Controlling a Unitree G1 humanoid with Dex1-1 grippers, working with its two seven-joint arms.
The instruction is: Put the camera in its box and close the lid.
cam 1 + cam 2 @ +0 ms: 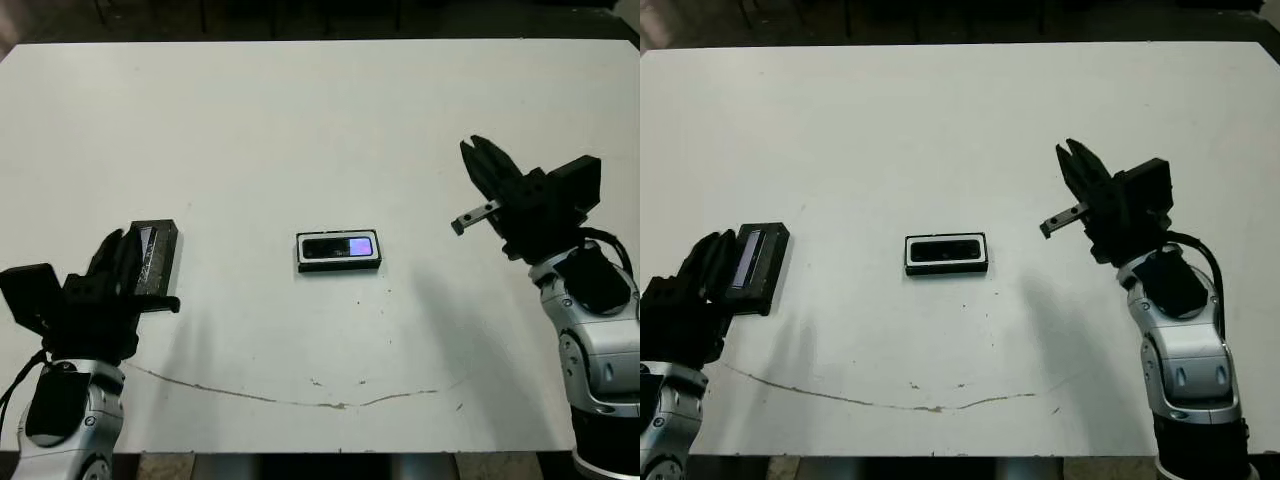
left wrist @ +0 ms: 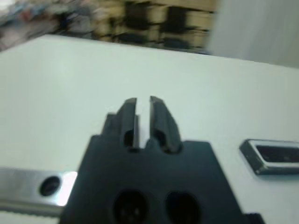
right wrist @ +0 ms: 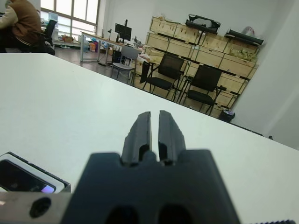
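While the camera (image 1: pixel 338 248) lies inside the box (image 1: pixel 338 266) at the middle of the white surface (image 1: pixel 300 130), its glossy face glinting blue-purple, the lid (image 1: pixel 155 257) rests apart near the left edge. Just beside the lid sits the left gripper (image 2: pixel 142 114), clenched on nothing, with only a thin slit between its fingers. Over toward the right edge, the right gripper (image 3: pixel 154 128) is raised off the surface, likewise clenched and empty
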